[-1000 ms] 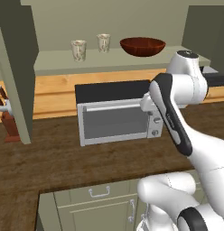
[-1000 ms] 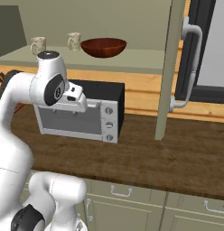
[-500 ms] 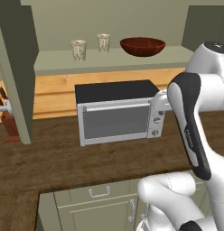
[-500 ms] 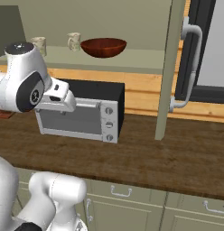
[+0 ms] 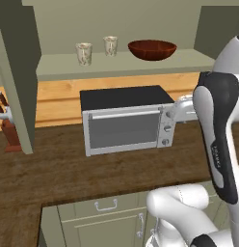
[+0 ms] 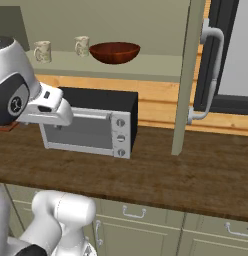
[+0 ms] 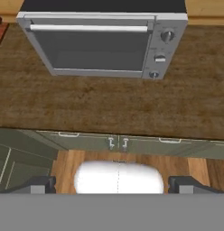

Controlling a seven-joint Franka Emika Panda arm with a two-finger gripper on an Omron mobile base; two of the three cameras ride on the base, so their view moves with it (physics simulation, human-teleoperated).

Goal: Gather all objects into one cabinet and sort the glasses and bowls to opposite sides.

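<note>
Shelf bowl (image 5: 152,49) far beyond spread jaws

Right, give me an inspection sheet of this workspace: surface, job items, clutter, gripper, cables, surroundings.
Surface: dark wood counter, with a toaster oven standing on it, door closed.
Job's things: two cream tumblers and a dark red-brown bowl stand upright on the open cabinet shelf, tumblers grouped to the left of the bowl in the left base view.
Clutter: knife block at the counter's left end.
Gripper: gripper open, empty, looking down past the counter edge at the base cabinets.
Cables: nothing seen.
Surroundings: cabinet door swung open, with a curved grey handle; green base cabinets below.
</note>
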